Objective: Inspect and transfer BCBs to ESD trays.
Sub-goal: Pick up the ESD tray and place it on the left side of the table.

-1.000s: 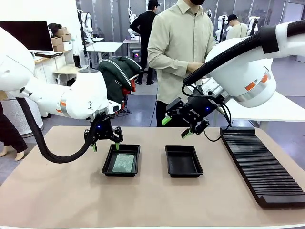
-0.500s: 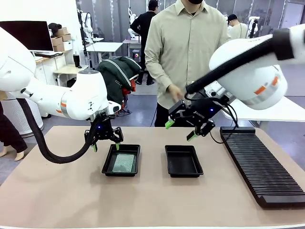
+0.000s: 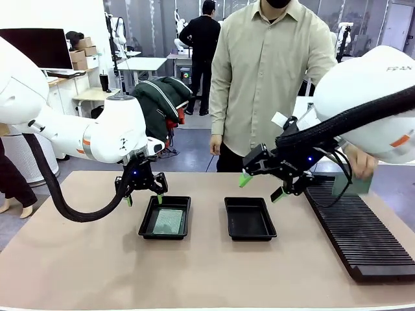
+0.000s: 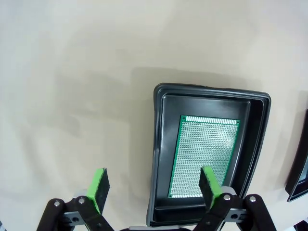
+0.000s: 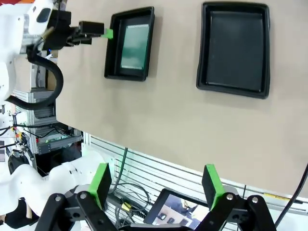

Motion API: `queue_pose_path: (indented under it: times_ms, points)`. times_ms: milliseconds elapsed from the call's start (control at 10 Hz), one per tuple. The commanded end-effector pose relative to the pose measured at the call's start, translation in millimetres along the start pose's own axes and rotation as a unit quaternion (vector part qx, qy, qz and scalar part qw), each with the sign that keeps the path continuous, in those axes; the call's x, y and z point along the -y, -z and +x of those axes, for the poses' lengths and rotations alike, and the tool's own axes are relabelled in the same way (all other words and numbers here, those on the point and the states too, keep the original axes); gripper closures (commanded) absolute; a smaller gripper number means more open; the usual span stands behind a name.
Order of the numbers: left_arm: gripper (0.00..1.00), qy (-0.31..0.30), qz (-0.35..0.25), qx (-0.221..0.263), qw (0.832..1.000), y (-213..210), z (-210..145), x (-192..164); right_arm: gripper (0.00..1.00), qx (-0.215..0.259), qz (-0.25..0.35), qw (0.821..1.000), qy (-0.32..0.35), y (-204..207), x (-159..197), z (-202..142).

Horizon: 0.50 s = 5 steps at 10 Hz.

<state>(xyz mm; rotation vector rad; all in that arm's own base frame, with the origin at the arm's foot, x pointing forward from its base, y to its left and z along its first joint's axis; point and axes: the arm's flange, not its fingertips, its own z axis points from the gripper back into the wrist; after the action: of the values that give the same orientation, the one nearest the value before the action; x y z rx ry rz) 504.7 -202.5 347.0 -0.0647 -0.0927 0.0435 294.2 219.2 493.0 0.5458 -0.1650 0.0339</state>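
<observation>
Two black ESD trays lie side by side on the table. The left tray (image 3: 144, 230) (image 4: 159, 144) (image 5: 111, 48) holds a green BCB (image 3: 169, 221) (image 4: 204, 154) (image 5: 134, 45) flat on its floor. The right tray (image 3: 249, 220) (image 5: 236, 48) has nothing in it. My left gripper (image 3: 144, 199) (image 4: 154, 185) hovers open just above the left rim of the left tray. Open as well, my right gripper (image 3: 262, 187) (image 5: 156, 184) hangs above the far right corner of the right tray. At the far right the person's hand holds another pale green BCB (image 3: 352, 184), partly behind my right arm.
A long black ribbed rack (image 3: 356, 227) lies along the right side of the table. The person (image 3: 272, 71) stands at the far edge, behind the right tray. Bare tan table surface (image 3: 78, 259) stretches in front of and left of the trays.
My right arm has swung right, its gripper still open. The person stepped right and a hand now holds a board by the rack. The left arm has not moved.
</observation>
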Motion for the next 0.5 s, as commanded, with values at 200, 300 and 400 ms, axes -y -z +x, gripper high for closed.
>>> queue_pose_path:
  times_ms: [200,300,400]
  points:
    - [0.00,0.008,-0.013,-0.007,1.000,8.6,-11.5,-5.9,0.00,-0.024,-0.025,0.999,0.023,-14.8,4.1,-65.1]
    - [0.00,0.010,-0.014,-0.015,1.000,12.5,-11.1,-7.3,0.00,-0.030,-0.028,0.999,0.030,-15.1,6.6,-73.0]
    - [0.00,0.008,-0.014,-0.017,1.000,16.0,-10.4,-7.1,0.00,-0.036,-0.031,0.998,0.037,-14.2,10.7,-77.4]
